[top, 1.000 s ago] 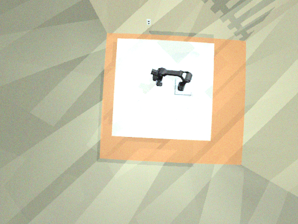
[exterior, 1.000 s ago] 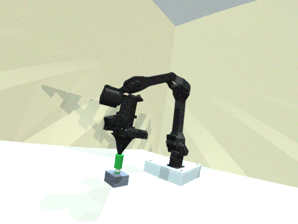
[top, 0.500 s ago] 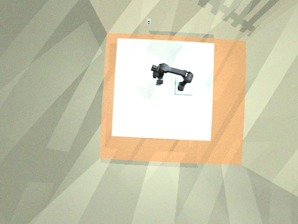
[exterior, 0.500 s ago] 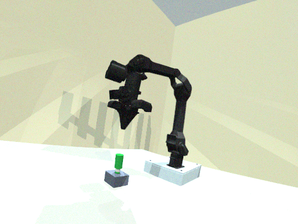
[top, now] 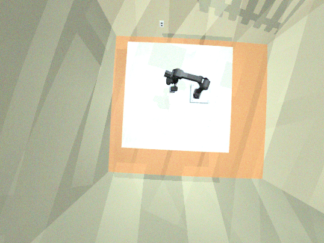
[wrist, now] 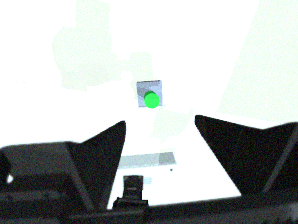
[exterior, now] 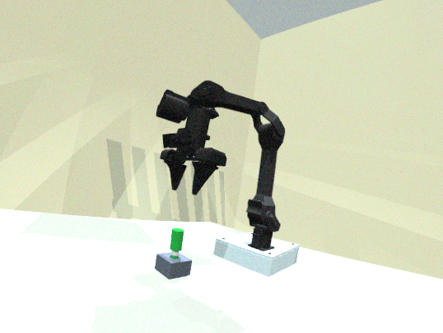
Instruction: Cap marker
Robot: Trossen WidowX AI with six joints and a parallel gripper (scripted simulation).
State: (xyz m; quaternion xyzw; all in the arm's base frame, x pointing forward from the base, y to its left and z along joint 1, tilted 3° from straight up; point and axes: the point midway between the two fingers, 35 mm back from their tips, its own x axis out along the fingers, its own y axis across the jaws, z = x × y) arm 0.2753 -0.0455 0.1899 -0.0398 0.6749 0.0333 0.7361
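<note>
The green cap (exterior: 177,240) (wrist: 152,100) sits upright on top of the marker (exterior: 175,254), with a short white and green stretch of the marker showing below it. The marker stands in the grey holder block (exterior: 173,266) (wrist: 145,90) (top: 171,89). My gripper (exterior: 184,191) (wrist: 160,121) is open and empty. It hangs well above the cap, touching nothing. In the top view the arm hides the cap and marker.
The arm's pale base box (exterior: 243,256) (wrist: 145,160) (top: 199,102) stands to the right of the block in the exterior view. The white table (top: 174,129) has edges bordered by orange floor (top: 247,120).
</note>
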